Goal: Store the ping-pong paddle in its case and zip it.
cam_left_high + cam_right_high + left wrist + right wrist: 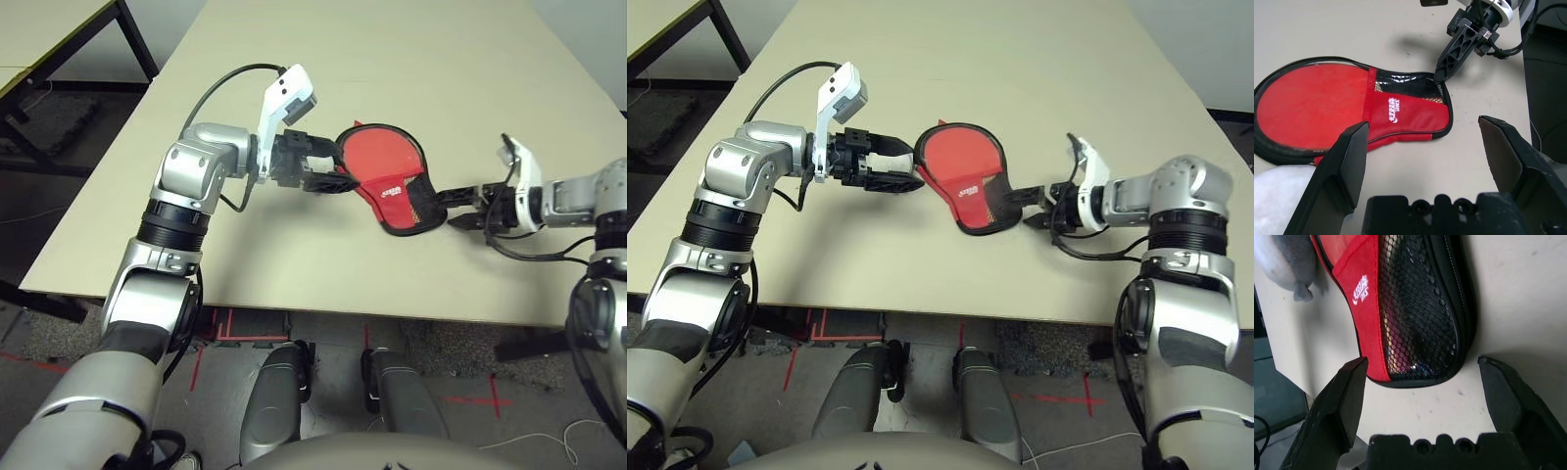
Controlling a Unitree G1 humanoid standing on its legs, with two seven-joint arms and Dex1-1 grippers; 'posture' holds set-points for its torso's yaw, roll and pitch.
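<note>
Head view: the case (pixel 392 186) is lying mid-frame on the desk (pixel 411 59), looking closed, so the paddle is presumably inside. Left wrist: left fingers (pixel 1347 166) spread, released; white logo (pixel 1393 109) unreadable. Right wrist: right fingers (pixel 1344 401) released too, facing the case end; finishing the zip seems next.

case (pixel 387 168): red, black trim (white logo) | mesh pocket (pixel 1420 318): black

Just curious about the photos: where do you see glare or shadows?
Left wrist view: sheen on the case's black mesh pocket, and a soft shadow beneath the right hand. Right wrist view: small glints in the mesh; case edge shades the table.
</note>
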